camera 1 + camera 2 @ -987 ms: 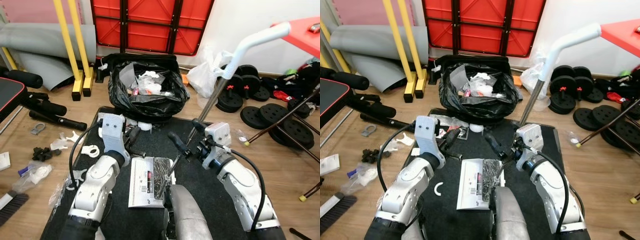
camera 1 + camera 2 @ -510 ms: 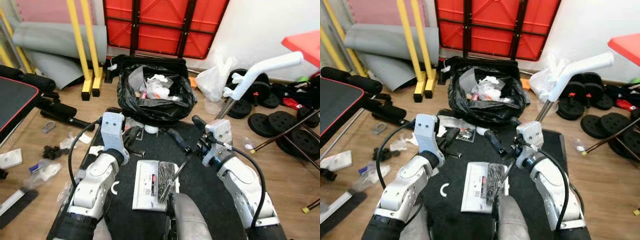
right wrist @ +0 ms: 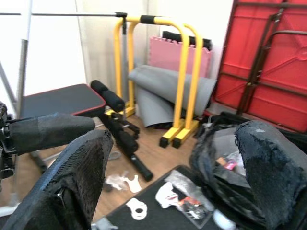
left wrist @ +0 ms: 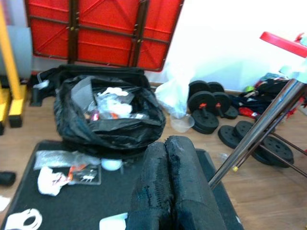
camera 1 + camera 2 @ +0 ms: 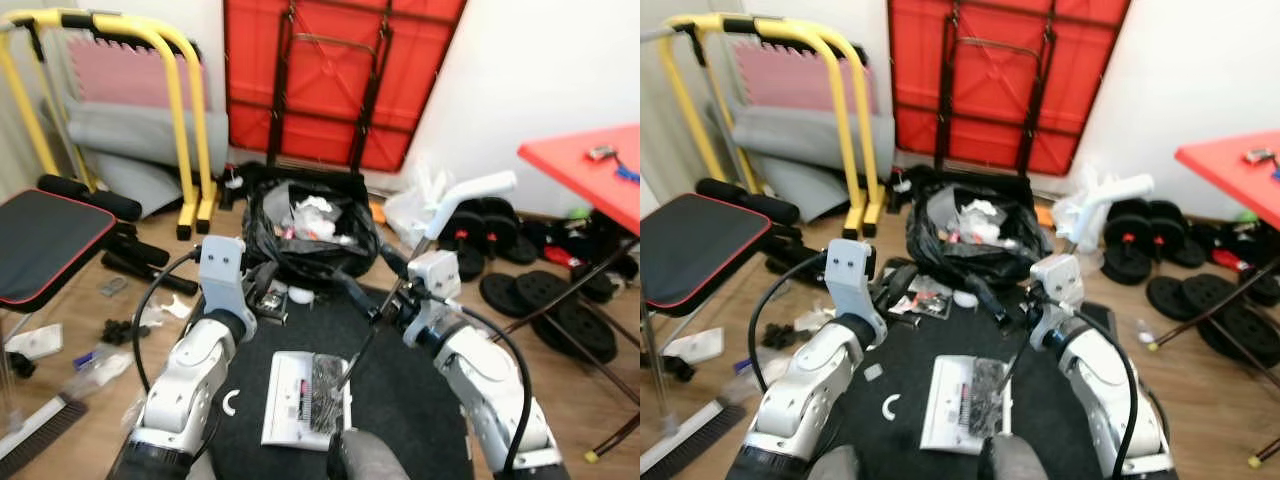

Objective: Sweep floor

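Observation:
A white dustpan [image 5: 300,400] with dark debris on it lies on the black mat [image 5: 410,390]. Its metal pole [image 5: 358,345] slants up to a white grip [image 5: 470,192]. My right gripper [image 5: 362,265] is open, fingers wide apart, right beside the pole; I cannot tell whether it touches it. My left gripper [image 5: 266,278] is shut and empty, pointing at the black trash bag [image 5: 310,225] full of rubbish. In the wrist views, the left fingers [image 4: 165,158] press together and the right fingers [image 3: 86,158] are spread. A broom head [image 5: 40,430] lies on the floor at far left.
Scraps of litter [image 5: 100,360] dot the wood floor to the left. A black weight bench [image 5: 45,240] and yellow bars [image 5: 180,120] stand on the left. Weight plates [image 5: 540,290] and a red table [image 5: 590,165] crowd the right. A red folded table [image 5: 340,80] leans on the back wall.
The whole picture has pulled back and tilted up, so the camera has moved. Both grippers have moved higher over the mat, and the dustpan lies where it was.

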### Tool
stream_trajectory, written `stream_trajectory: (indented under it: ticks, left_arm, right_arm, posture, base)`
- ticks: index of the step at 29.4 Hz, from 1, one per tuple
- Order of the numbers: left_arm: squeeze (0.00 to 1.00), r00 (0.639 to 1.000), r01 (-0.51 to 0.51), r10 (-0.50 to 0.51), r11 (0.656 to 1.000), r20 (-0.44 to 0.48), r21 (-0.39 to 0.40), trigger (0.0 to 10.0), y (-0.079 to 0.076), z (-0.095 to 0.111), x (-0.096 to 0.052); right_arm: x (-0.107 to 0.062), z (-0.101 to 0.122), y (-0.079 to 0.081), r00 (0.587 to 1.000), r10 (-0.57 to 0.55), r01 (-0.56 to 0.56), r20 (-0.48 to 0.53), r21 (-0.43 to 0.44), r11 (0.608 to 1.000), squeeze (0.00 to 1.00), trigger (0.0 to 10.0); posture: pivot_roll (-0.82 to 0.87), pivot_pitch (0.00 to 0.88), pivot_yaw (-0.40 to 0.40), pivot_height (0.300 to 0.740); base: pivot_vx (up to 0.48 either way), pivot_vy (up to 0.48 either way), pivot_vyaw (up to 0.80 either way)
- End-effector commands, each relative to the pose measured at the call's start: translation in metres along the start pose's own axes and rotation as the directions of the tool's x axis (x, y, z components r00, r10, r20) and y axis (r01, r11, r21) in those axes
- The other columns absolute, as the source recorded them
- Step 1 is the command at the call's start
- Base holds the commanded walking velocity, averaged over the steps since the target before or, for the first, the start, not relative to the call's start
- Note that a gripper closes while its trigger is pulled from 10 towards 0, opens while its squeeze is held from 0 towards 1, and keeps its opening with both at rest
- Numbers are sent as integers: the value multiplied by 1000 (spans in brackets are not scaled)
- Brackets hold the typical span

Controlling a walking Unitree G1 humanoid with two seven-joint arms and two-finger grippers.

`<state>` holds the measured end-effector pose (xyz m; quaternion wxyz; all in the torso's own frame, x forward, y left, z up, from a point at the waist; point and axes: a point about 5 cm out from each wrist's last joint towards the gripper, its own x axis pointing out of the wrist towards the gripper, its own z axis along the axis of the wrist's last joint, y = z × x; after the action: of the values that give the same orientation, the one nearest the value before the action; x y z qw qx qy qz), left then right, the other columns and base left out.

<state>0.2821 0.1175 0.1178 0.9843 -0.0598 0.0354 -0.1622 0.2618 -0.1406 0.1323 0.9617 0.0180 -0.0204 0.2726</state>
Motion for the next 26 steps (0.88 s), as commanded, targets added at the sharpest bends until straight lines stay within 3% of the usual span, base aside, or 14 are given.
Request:
stream_trajectory:
  ticks: [1, 17, 26]
  left_arm:
    - [0, 996, 88, -88, 996, -2, 14, 10000, -5, 2, 2]
    - [0, 998, 70, -69, 996, -6, 52, 10000, -3, 5, 6]
    - [0, 998, 62, -62, 995, -3, 74, 10000, -2, 6, 8]
  right_arm:
    - [-1, 0, -3, 1000, -12, 12, -5, 12, 1000, 0, 10000]
    - [-1, 1, -4, 1000, -13, 13, -6, 12, 1000, 0, 10000]
    - [0, 1, -5, 1000, -11, 11, -7, 12, 1000, 0, 10000]
  posture:
    - [-159, 0, -157, 695]
    - [-161, 0, -157, 740]
    - [-164, 0, -156, 740]
  base:
    - [0, 0, 0]
    - [0, 0, 0]
    - [0, 0, 0]
